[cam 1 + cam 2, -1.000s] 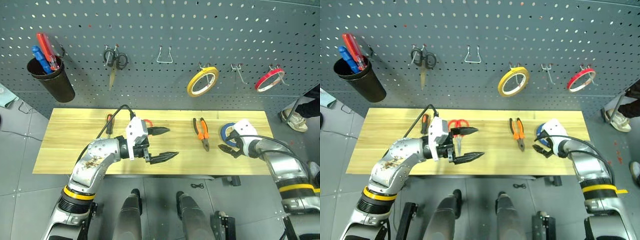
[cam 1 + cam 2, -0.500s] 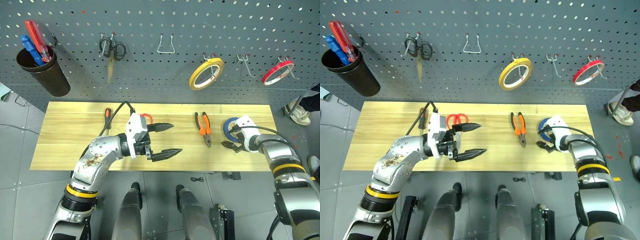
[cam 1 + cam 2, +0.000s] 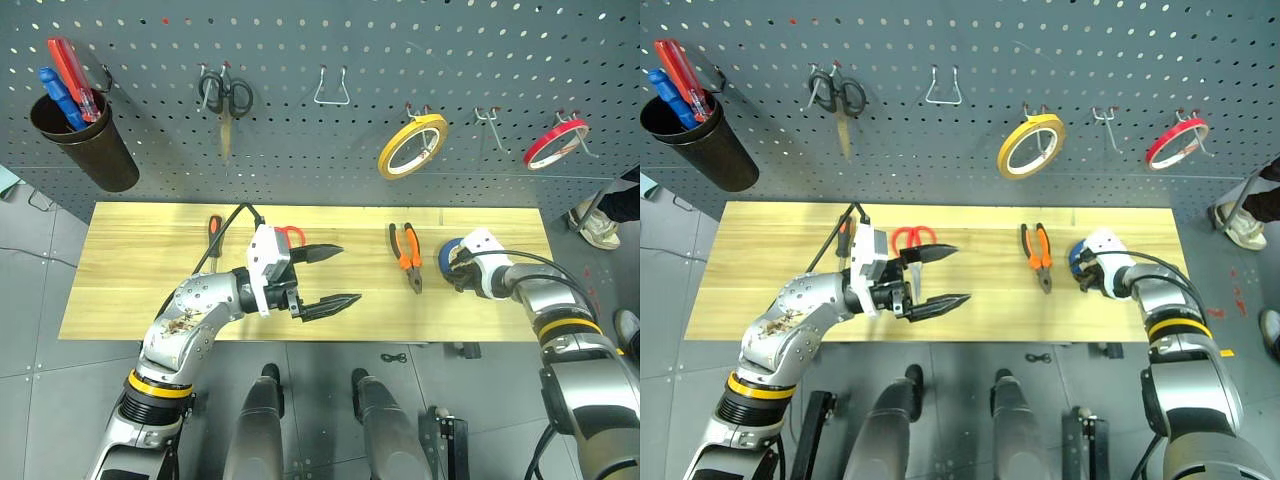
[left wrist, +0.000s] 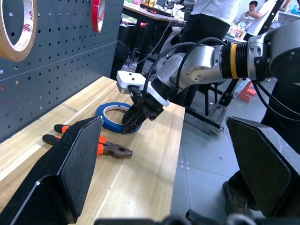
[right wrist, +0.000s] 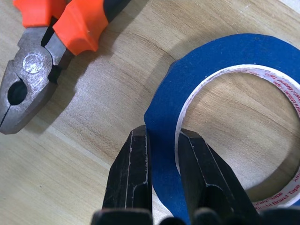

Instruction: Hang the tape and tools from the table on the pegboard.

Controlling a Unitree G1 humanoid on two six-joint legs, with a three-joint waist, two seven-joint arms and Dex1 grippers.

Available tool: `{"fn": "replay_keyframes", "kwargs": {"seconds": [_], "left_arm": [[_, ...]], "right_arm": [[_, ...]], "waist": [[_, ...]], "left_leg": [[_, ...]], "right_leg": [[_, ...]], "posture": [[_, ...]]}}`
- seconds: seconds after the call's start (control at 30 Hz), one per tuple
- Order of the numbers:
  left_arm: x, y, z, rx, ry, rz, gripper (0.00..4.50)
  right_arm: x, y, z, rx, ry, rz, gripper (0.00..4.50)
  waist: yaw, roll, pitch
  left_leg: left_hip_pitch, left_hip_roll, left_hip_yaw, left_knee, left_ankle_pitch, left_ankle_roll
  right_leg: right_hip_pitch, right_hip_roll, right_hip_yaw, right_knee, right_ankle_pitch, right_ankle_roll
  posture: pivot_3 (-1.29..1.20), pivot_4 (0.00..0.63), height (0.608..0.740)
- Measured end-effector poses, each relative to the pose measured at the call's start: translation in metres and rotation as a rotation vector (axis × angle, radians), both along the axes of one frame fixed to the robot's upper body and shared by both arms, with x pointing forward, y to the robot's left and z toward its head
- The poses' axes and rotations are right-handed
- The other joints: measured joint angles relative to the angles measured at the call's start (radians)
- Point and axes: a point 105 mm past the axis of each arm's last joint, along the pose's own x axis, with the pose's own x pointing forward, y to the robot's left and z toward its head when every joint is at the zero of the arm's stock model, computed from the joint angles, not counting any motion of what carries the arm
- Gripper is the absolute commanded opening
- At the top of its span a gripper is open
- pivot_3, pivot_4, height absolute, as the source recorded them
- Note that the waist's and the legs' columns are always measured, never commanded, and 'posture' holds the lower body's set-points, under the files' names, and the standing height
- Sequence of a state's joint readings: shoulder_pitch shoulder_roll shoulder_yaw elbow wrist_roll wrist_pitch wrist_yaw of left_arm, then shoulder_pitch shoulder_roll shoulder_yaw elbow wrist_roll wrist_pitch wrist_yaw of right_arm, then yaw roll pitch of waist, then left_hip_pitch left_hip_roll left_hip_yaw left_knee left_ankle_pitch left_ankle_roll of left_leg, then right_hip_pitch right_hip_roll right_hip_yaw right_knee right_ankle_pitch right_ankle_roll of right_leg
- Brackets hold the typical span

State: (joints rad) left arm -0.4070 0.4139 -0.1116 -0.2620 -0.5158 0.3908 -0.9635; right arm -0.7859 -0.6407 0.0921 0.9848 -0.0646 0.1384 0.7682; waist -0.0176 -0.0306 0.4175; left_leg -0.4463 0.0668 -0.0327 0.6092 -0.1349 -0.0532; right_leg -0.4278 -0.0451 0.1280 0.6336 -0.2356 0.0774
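The right gripper [image 5: 161, 140] has its jaws pinched across the wall of the blue tape [image 5: 220, 89] — one finger inside the ring, one outside — low on the tabletop [image 3: 130, 280], beside the pliers [image 3: 405, 257]. Best lift straight up before swinging toward the pegboard [image 3: 300, 150]. The left gripper [image 3: 330, 277] hangs with jaws spread.

Even, bright overhead light falls on the table [image 3: 130, 290], with soft, short shadows under the pliers [image 5: 44, 51] and inside the blue tape [image 5: 225, 117]. The pegboard [image 3: 330, 40] reads flat, without glare. Head views are sharp with slight bowing at the edges; the left wrist view blurs its nearest black fingers [image 4: 79, 164].
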Motion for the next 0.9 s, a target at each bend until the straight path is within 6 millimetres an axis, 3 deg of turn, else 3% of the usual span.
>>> {"fn": "replay_keyframes", "kwargs": {"seconds": [0.1, 0.2, 0.33, 0.4, 0.47, 0.67, 0.8, 0.9], "left_arm": [[0.001, -0.003, 0.008, -0.032, 0.017, -0.014, 4.5], [0.003, -0.004, 0.013, -0.064, 0.109, -0.029, 4.5], [0.007, -0.009, 0.032, -0.112, 0.166, -0.056, 4.5], [0.012, -0.01, 0.044, -0.158, 0.16, -0.046, 4.5], [0.015, -0.01, 0.048, -0.178, 0.161, -0.033, 4.5], [0.015, -0.012, 0.061, -0.21, 0.17, -0.054, 4.5], [0.018, -0.011, 0.087, -0.289, 0.165, -0.074, 4.5], [0.024, -0.009, 0.09, -0.33, 0.192, -0.055, 4.5]], "right_arm": [[-0.015, -0.007, -0.001, -0.062, -0.074, -0.01, 0.44], [-0.05, -0.004, 0.018, -0.166, -0.234, -0.02, 0.44], [-0.085, 0.033, 0.073, -0.335, -0.544, 0.031, 0.44], [-0.097, 0.053, 0.104, -0.404, -0.717, 0.063, 0.44], [-0.102, 0.063, 0.123, -0.444, -0.824, 0.076, 0.44], [-0.097, 0.084, 0.17, -0.485, -1.083, 0.119, 0.44], [-0.075, 0.077, 0.177, -0.463, -1.078, 0.094, 0.44], [-0.059, 0.068, 0.167, -0.395, -1.015, 0.057, 0.44]], "waist": [[0.01, 0.001, 0.0], [0.018, 0.005, -0.004], [0.001, 0.005, -0.014], [-0.01, 0.002, -0.023], [-0.021, 0.0, -0.033], [-0.03, -0.003, -0.036], [-0.028, -0.004, -0.037], [-0.025, -0.004, -0.038]], "left_leg": [[-0.003, -0.001, -0.002, 0.0, 0.0, -0.001], [-0.018, -0.004, -0.005, 0.004, 0.002, -0.006], [-0.026, -0.005, -0.007, 0.005, 0.008, -0.014], [-0.026, -0.005, -0.008, 0.004, 0.011, -0.017], [-0.026, -0.005, -0.008, 0.004, 0.015, -0.016], [-0.027, -0.005, -0.008, 0.001, 0.026, -0.013], [-0.028, -0.006, -0.008, 0.001, 0.028, -0.012], [-0.029, -0.006, -0.009, 0.0, 0.028, -0.012]], "right_leg": [[-0.001, -0.001, -0.002, 0.0, -0.001, 0.001], [-0.017, -0.003, -0.004, 0.01, 0.002, -0.004], [-0.029, -0.002, -0.004, 0.015, 0.004, -0.003], [-0.029, -0.002, -0.004, 0.014, 0.003, 0.001], [-0.028, -0.002, -0.004, 0.014, 0.005, 0.002], [-0.028, -0.002, -0.004, 0.012, 0.014, 0.002], [-0.028, -0.002, -0.004, 0.012, 0.015, 0.003], [-0.028, -0.002, -0.004, 0.012, 0.016, 0.002]], "posture": [[0.04, 0.393, 0.74], [0.01, 0.345, 0.74], [-0.01, 0.323, 0.74], [-0.02, 0.321, 0.74], [-0.03, 0.317, 0.74], [-0.01, 0.323, 0.74], [0.0, 0.316, 0.74], [0.01, 0.304, 0.74]]}}
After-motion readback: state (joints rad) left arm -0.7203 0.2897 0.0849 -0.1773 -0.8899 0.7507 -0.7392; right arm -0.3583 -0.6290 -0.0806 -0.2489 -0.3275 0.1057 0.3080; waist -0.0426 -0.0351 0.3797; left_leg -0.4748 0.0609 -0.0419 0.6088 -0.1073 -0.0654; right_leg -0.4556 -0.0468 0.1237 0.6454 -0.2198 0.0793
